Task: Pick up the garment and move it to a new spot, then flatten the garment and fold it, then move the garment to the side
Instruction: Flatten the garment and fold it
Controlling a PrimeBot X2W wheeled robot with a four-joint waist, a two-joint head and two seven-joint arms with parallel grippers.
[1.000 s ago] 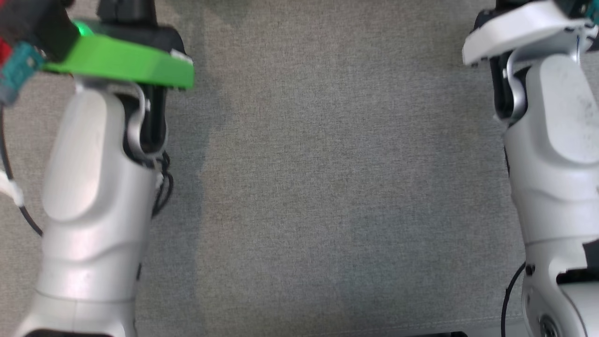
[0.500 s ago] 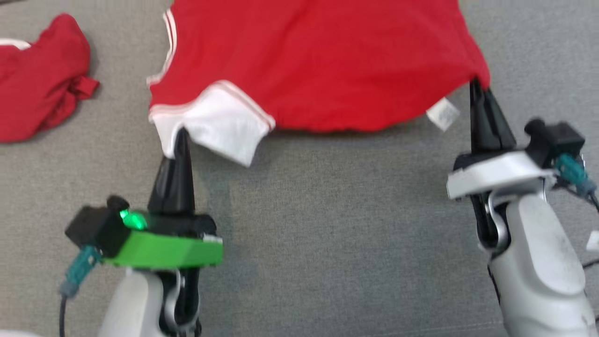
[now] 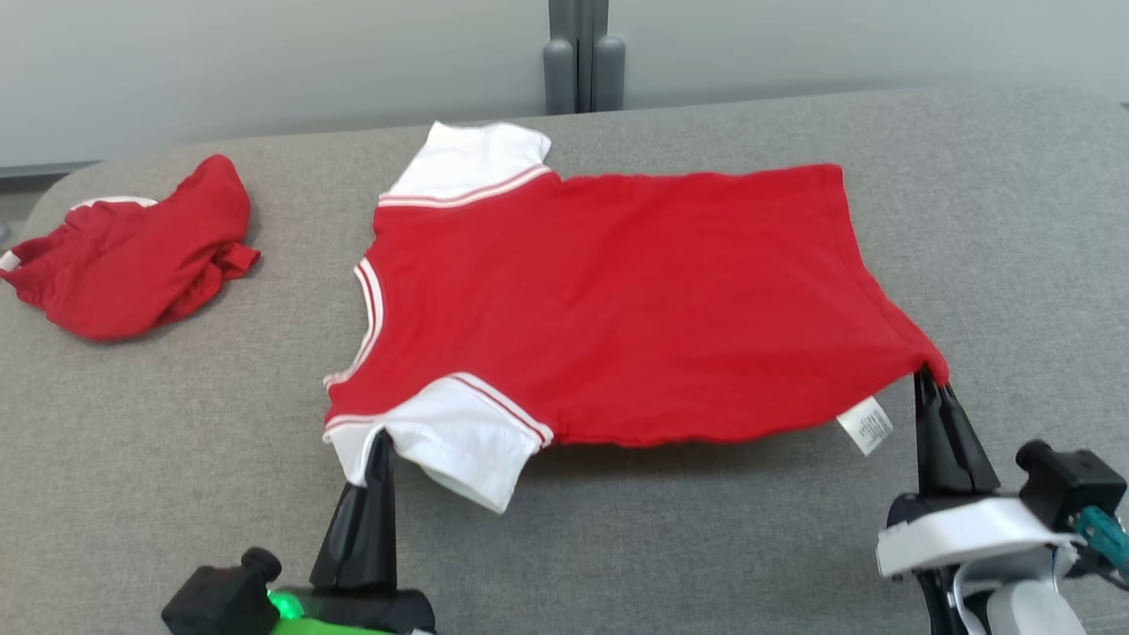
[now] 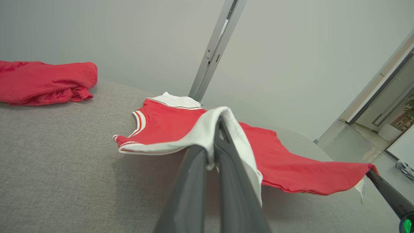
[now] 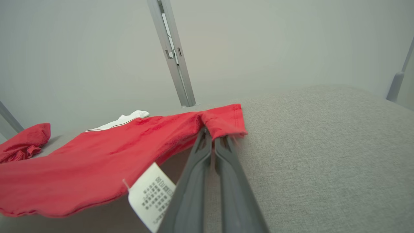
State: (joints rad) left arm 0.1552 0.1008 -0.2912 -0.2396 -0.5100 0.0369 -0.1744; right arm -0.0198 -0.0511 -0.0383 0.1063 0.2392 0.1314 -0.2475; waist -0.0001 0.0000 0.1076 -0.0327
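Broadly, the red shirt (image 3: pixel 617 300) is spread on the grey bench (image 3: pixel 706 547) just beyond both claws, its long axis running from one claw across to the other; the neck faces out past the left claw, and the hem ends on the right claw's side. The left claw (image 3: pixel 381 438) is pinched tight on the nearer white sleeve (image 3: pixel 459 441), whose cloth drapes over the fingertips (image 4: pixel 223 129) in the left wrist view; the right claw (image 3: pixel 923 375) is closed hard on the near hem corner, the red fabric bunched at its tips in the right wrist view (image 5: pixel 212 136). Between the claws the near edge hangs raised with shadow beneath it; the far edge and the other white sleeve (image 3: pixel 467 159) lie flat. A white label (image 3: pixel 866 425) dangles just to the left of the right claw. Well beyond the left claw, further to its left, sits a crumpled red heap (image 3: pixel 132 256); a grey post (image 3: pixel 582 62) stands behind the bench.
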